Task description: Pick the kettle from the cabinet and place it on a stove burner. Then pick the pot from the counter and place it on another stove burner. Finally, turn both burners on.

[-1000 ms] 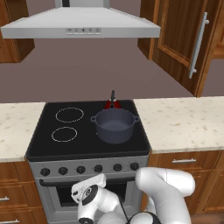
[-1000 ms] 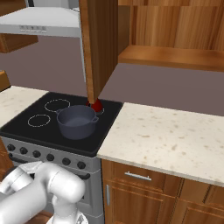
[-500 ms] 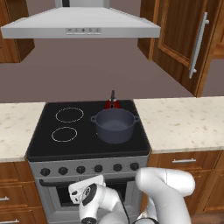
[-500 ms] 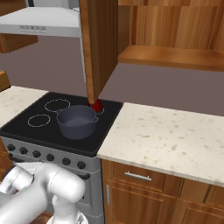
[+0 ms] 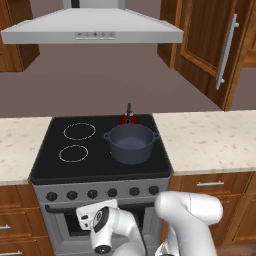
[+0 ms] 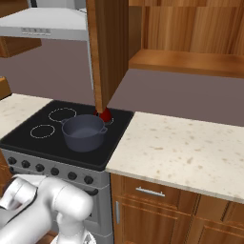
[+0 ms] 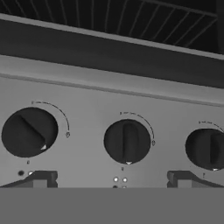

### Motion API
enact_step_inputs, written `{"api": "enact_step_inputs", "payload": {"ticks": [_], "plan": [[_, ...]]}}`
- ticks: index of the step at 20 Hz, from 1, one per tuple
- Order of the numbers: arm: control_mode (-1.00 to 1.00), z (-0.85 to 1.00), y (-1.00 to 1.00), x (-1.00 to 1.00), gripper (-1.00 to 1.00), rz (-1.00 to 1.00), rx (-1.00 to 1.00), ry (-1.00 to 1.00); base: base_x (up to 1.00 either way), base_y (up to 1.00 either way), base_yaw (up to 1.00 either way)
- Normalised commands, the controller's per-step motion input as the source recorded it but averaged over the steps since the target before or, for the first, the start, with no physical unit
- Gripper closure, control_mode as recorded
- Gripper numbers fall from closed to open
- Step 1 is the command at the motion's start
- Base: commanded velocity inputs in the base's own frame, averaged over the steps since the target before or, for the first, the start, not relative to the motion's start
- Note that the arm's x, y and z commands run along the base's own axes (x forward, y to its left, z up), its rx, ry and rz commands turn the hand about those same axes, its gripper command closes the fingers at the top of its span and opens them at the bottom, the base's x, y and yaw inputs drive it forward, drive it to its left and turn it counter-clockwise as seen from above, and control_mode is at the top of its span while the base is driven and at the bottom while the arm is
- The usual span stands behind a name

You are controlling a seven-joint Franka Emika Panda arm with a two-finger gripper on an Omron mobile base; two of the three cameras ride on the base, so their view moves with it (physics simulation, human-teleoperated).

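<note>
OK, gripper (image 7: 111,179) jaws spread wide, nothing between them; the two finger tips (image 7: 41,178) sit apart at the bottom of the hand view, facing the stove's grey front panel close up; middle knob (image 7: 127,141) lines up with the gap between the tips, pointer straight; left knob (image 7: 29,132) is turned to a diagonal; right knob (image 7: 207,148) reads straight as well; above the panel a dark band and the oven-style grille lines; in the left base view the white arm (image 5: 107,227) is folded low in front of the knob row (image 5: 102,192); further back on the black glass cooktop (image 5: 50,165), the pot (image 5: 131,143) sits on the front right area, both loop handles visible; the kettle (image 5: 128,118) is right behind it, mostly hidden, red body and black handle peeking over the pot rim; two white burner circles (image 5: 79,131) on the left are bare; counter (image 6: 181,150) runs to the right; cabinet (image 6: 190,35) above it stands with its door (image 6: 108,50) swung open; range hood (image 5: 95,27) above the cooktop.
</note>
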Motion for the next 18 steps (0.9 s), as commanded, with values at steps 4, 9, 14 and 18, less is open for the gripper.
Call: {"api": "enact_step_inputs", "payload": {"ticks": [4,9,14,18], "plan": [[-1.00,0.01,0.24,0.22,-1.00,0.00,0.07,0.00,0.00,0.00,0.00],[-1.00,0.00,0.24,0.17,-1.00,-0.04,0.02,0.00,0.00,0.00,0.00],[-1.00,-0.01,0.08,0.14,-1.00,-0.07,0.00,0.00,0.00,0.00,0.00],[-1.00,-0.07,0.14,0.16,-1.00,-0.06,0.00,0.00,0.00,0.00,0.00]]}}
